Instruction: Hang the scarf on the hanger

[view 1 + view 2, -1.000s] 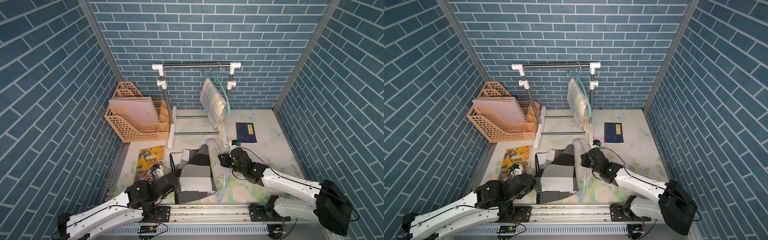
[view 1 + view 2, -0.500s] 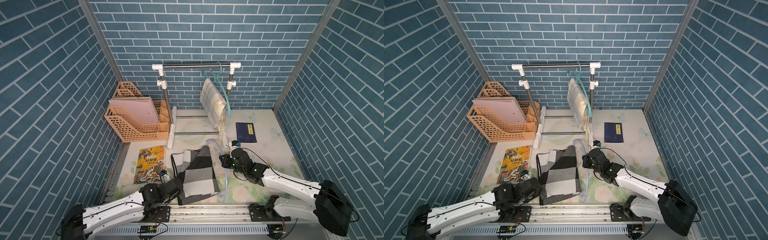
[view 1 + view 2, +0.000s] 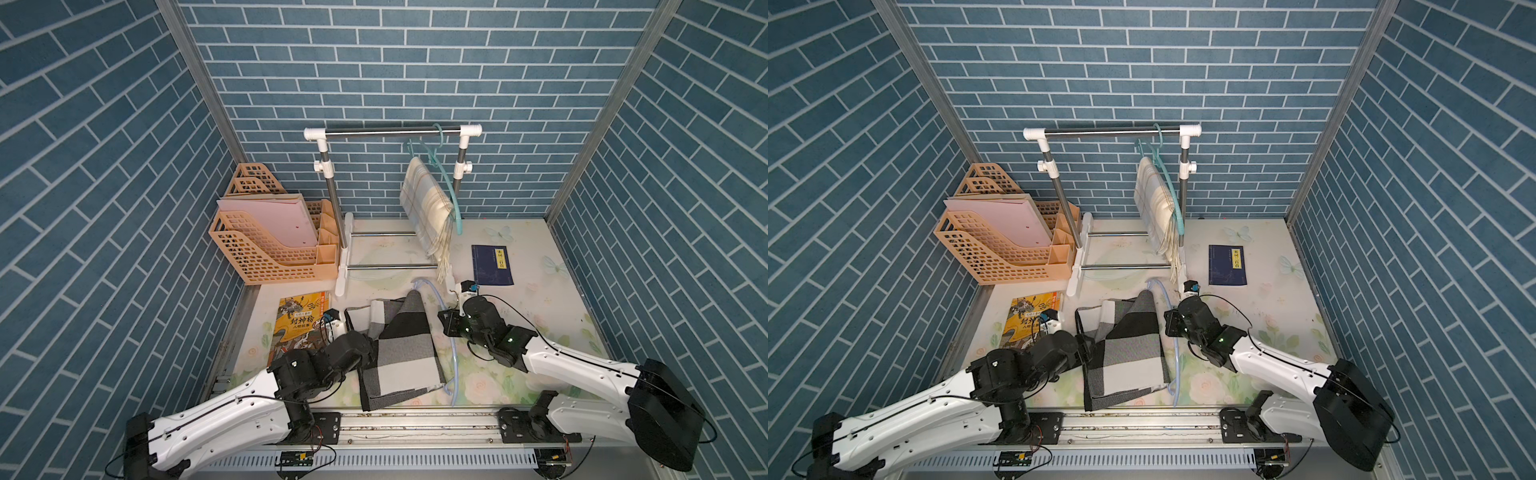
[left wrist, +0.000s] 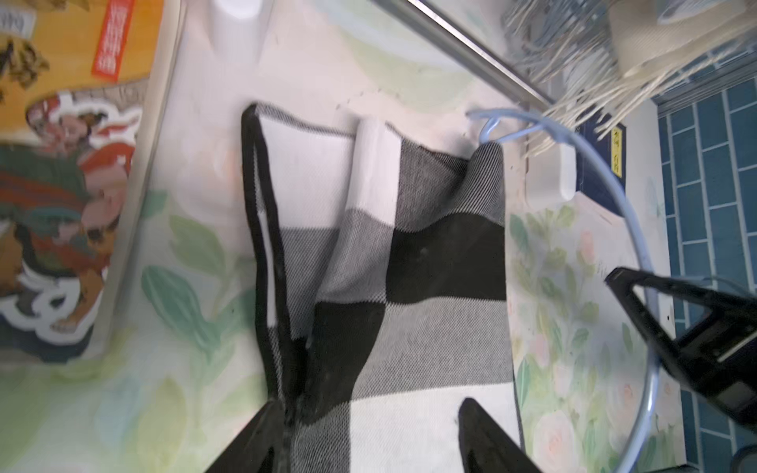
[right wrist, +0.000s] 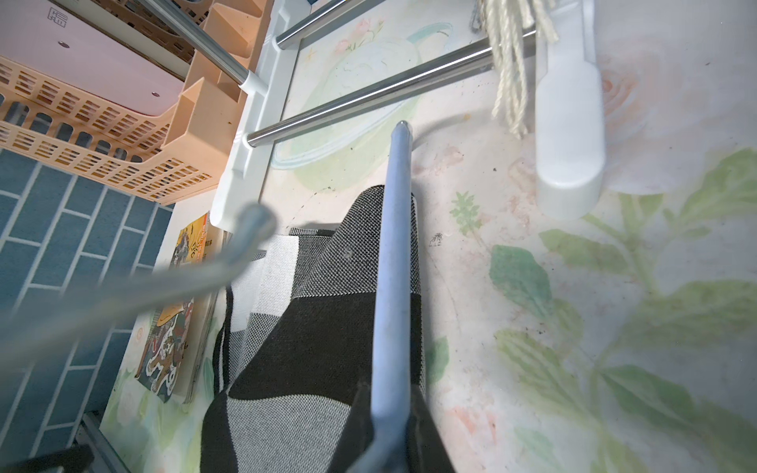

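Lying creased beside the hanger [image 5: 393,266], the scarf [image 3: 405,345] shows black, grey, white checks.

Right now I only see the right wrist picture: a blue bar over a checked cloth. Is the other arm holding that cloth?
Observer: No. The left gripper has its fingers open, with the checked scarf lying below them.
Operator: What are those cream tassels?
Observer: The fringe of a beige scarf hanging on a teal hanger from the rack.
Operator: Anything else lying around?
Observer: A dark blue book lies flat on the table, beside the rack.
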Controlling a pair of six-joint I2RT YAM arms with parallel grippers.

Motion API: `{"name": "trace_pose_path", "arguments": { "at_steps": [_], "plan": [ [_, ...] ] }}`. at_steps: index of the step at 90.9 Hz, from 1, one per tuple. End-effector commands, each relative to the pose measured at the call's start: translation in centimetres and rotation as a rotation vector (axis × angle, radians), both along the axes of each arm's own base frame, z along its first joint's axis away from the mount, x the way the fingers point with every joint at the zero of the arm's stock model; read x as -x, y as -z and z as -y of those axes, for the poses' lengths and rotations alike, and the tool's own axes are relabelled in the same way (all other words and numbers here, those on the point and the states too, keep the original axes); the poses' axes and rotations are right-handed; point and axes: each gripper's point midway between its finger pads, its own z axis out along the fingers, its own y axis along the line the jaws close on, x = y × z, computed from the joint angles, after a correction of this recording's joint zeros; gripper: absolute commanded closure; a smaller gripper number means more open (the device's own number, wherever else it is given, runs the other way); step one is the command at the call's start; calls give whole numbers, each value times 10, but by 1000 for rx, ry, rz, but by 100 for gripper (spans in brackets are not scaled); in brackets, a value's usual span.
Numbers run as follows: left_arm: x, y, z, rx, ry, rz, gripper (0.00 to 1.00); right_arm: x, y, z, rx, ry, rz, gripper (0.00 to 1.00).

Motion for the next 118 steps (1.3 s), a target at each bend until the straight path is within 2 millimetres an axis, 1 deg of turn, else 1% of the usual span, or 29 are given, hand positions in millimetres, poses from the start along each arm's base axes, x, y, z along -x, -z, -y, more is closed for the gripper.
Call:
{"name": "trace_pose_path", "arguments": {
  "at_steps": [1, 3, 6, 10, 16, 22, 24, 30, 41, 51, 64, 68, 75, 80, 90, 95, 105, 114, 118],
  "plan": [
    [-41, 1, 10, -68, 98, 59, 31, 8, 30, 14, 106, -7, -82, 100],
    [-51, 1, 13, -55, 104, 63, 33, 8, 30, 13, 106, -8, -83, 100],
    [-63, 6, 15, -62, 116, 57, 36, 8, 30, 12, 106, -12, -83, 100],
    [-78, 8, 18, -75, 124, 63, 37, 8, 30, 12, 109, -16, -85, 100],
    [-98, 22, 21, -126, 136, 36, 38, 8, 29, 12, 112, -18, -84, 100],
    [-111, 38, 23, -159, 152, -4, 37, 8, 28, 12, 113, -20, -84, 100],
    [-113, 45, 23, -170, 161, -22, 37, 8, 28, 12, 114, -20, -83, 100],
    [-121, 56, 26, -176, 172, -40, 36, 9, 25, 12, 110, -22, -80, 100],
    [-130, 73, 23, -188, 170, -67, 34, 9, 23, 12, 104, -19, -77, 100],
    [-134, 87, 27, -184, 185, -93, 35, 9, 23, 12, 98, -21, -77, 100],
    [-138, 99, 29, -198, 188, -114, 41, 10, 23, 12, 99, -20, -78, 100],
    [-139, 102, 28, -204, 186, -117, 45, 10, 23, 13, 99, -20, -78, 100],
    [-141, 103, 26, -213, 177, -115, 53, 10, 22, 13, 97, -19, -76, 100],
    [-142, 101, 24, -219, 168, -111, 64, 10, 22, 13, 96, -19, -73, 100],
    [-144, 85, 19, -218, 141, -68, 84, 10, 22, 14, 95, -16, -73, 100],
    [-144, 77, 16, -223, 129, -51, 99, 10, 22, 15, 96, -12, -70, 100],
    [-140, 65, 8, -237, 108, -28, 100, 8, 20, 16, 93, -2, -60, 100],
    [-130, 59, -9, -250, 46, -25, 100, 7, 18, 19, 95, 13, -49, 100],
    [-123, 59, -20, -256, -1, -32, 100, 6, 17, 19, 96, 17, -45, 100]
  ]
}}
